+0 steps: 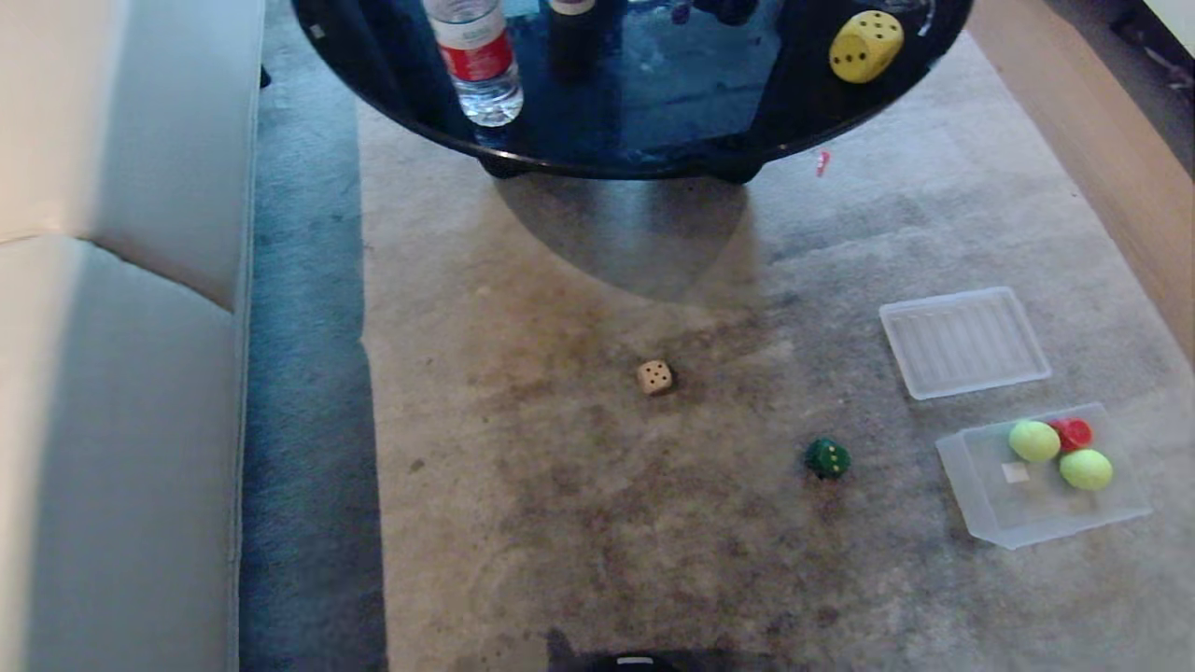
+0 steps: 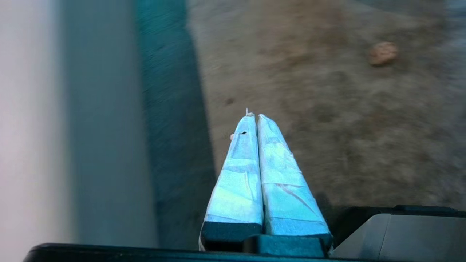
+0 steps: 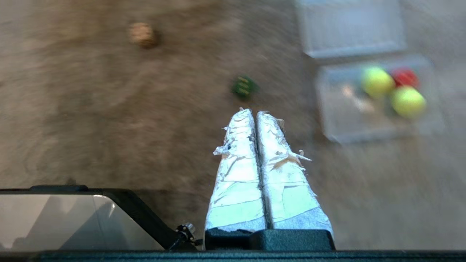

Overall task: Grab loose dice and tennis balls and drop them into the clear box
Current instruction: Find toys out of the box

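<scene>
Clear box point(image 1: 990, 509) on carpet, my landmark. Inside it: two tennis balls point(image 1: 1034, 441) and red die point(image 1: 1074, 433), bunched at far end, so I judge those done. Ribbed lid point(image 1: 963, 342) lies just beyond box, off so mouth stays free. Green die point(image 1: 827, 458) loose near box's left; beige die point(image 1: 654, 377) farther left and beyond; yellow die point(image 1: 865, 45) well beyond box, up on black round table point(image 1: 794, 112). Left gripper point(image 2: 255, 116) and right gripper point(image 3: 254, 111) both pressed together, empty, hanging above carpet. I'd take green die first, being nearest.

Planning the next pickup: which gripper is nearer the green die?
Right. The right gripper hangs shut just short of the green die; the left gripper, also shut, sits over by the sofa, with that die out of its view.
</scene>
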Controlling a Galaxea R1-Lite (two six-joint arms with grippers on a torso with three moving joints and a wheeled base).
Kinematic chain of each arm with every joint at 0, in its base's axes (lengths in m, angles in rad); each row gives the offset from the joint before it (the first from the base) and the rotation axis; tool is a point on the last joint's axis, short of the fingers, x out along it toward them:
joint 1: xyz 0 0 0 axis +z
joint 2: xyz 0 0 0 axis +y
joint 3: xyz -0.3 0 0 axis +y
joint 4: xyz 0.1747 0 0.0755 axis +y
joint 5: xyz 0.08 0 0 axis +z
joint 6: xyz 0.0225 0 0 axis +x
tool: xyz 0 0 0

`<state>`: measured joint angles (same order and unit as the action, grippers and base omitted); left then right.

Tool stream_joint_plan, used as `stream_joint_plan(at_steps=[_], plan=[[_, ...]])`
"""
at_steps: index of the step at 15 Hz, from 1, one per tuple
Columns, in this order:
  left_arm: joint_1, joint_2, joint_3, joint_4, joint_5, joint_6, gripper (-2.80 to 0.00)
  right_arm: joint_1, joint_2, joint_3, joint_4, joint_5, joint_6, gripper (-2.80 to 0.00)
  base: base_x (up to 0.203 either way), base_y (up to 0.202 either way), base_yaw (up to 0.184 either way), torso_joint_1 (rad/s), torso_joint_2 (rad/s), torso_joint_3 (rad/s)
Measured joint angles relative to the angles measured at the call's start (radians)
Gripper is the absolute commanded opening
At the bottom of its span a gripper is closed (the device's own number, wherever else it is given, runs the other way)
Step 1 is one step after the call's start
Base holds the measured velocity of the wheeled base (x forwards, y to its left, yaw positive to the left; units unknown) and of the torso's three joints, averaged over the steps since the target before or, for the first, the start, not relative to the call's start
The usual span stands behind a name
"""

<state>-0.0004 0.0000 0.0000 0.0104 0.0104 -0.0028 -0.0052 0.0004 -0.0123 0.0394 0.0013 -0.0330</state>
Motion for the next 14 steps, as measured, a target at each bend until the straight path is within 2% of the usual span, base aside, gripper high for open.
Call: stream_joint_plan(at_steps=[2,14], plan=[[0.000,0.000,0.000,0.000,-0.001,0.000,-2.80,0.001,0.000,0.000,0.000,0.000,0.000,-2.80,0.003,0.007,-0.100,0.001,0.00,0.002],[0.000,0.000,0.000,0.000,0.000,-0.003,-2.80,0.001,0.000,0.000,0.000,0.001,-0.001,-2.80,0.000,0.000,0.000,0.001,0.00,-0.015]])
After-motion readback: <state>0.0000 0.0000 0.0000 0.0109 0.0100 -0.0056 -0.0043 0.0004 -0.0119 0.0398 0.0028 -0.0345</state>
